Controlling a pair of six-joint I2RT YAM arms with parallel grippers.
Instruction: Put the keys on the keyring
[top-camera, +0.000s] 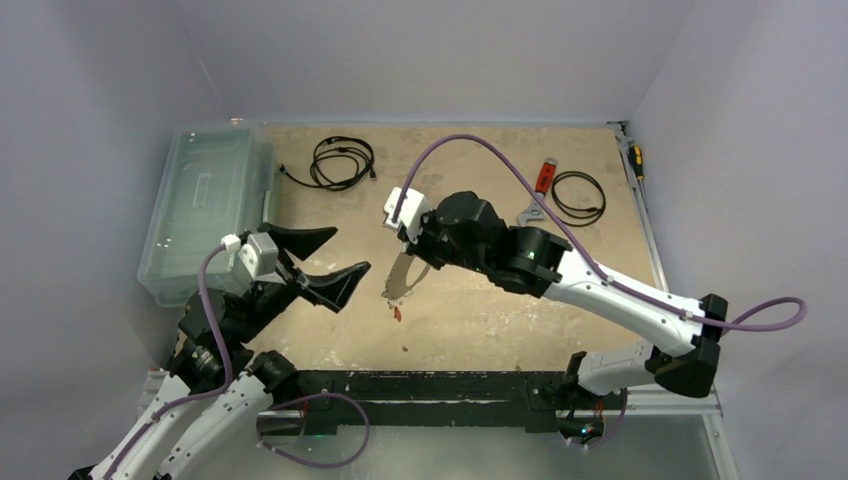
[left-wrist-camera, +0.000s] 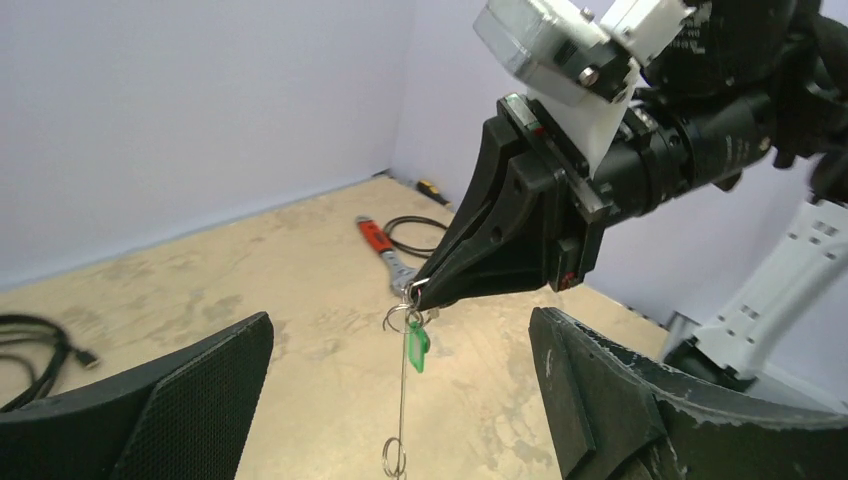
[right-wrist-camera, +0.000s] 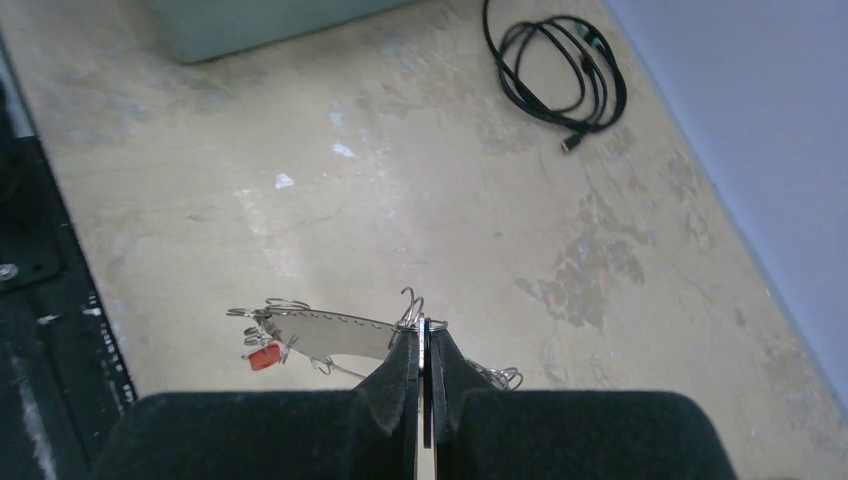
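Nearest to me, the left gripper hovers above the sandy, mottled tabletop with its black wedge-shaped fingers spread wide and nothing between them. Just beyond their tips the right gripper points downward. Its jaws are pressed together on the top of the keyring, a large thin grey metal hoop that dangles from them and looks like bare wire seen edge-on. A tiny key with a green plastic tag hangs from the hoop just below the pinch. A key with a red tag sits at the hoop's low end, apart from the left gripper. Whether the red tag touches the table I cannot tell. Farther back lie a red-handled wrench with a black coiled cable just beside it. At the left edge stands a clear plastic lidded box.
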